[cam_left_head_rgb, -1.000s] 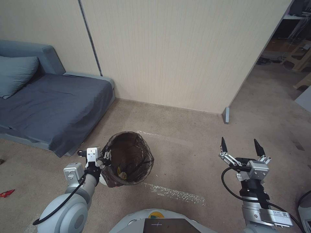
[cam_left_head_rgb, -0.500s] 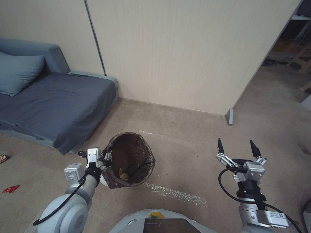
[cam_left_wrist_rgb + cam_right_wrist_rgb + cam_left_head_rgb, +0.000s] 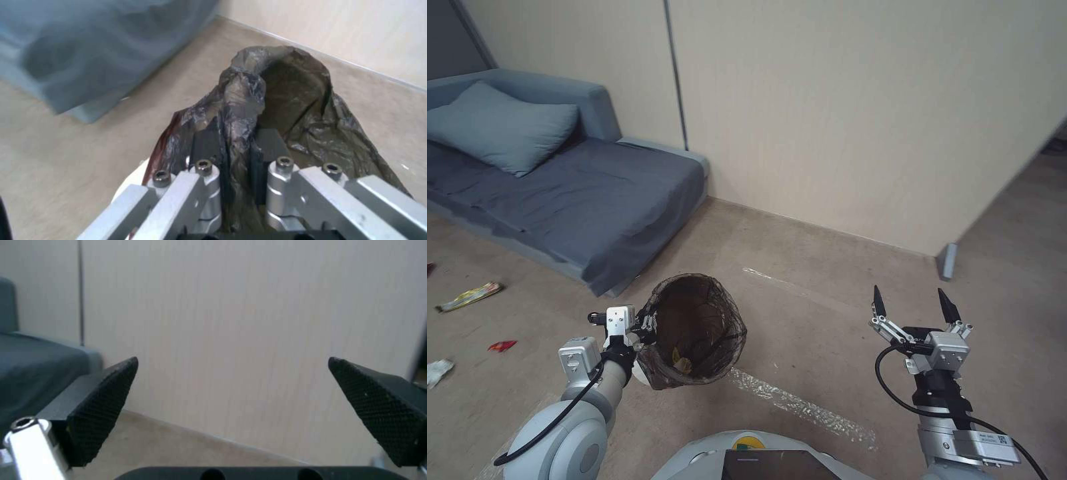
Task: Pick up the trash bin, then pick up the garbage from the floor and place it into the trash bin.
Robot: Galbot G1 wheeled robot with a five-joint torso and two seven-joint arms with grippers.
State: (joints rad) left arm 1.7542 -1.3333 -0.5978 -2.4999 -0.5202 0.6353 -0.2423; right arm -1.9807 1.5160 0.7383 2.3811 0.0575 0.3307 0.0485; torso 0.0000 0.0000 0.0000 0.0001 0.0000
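Left gripper [image 3: 646, 325], lower left of frame, is clamped on the bin [image 3: 697, 330] rim, arm bent, holding it upright at lower centre. Right gripper [image 3: 912, 308], lower right, points forward, fingers spread wide and empty. Litter [image 3: 468, 297] lies on the floor [image 3: 800, 333] at far left.

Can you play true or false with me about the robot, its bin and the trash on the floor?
1. The left gripper is pinching the trash bin by its rim. True.
2. The right gripper is holding a wrapper. False: it is open and empty.
3. The bin has nothing inside. False: a yellowish scrap lies at the bottom.
4. Garbage lies on the floor to the robot's left, near the sofa. True.
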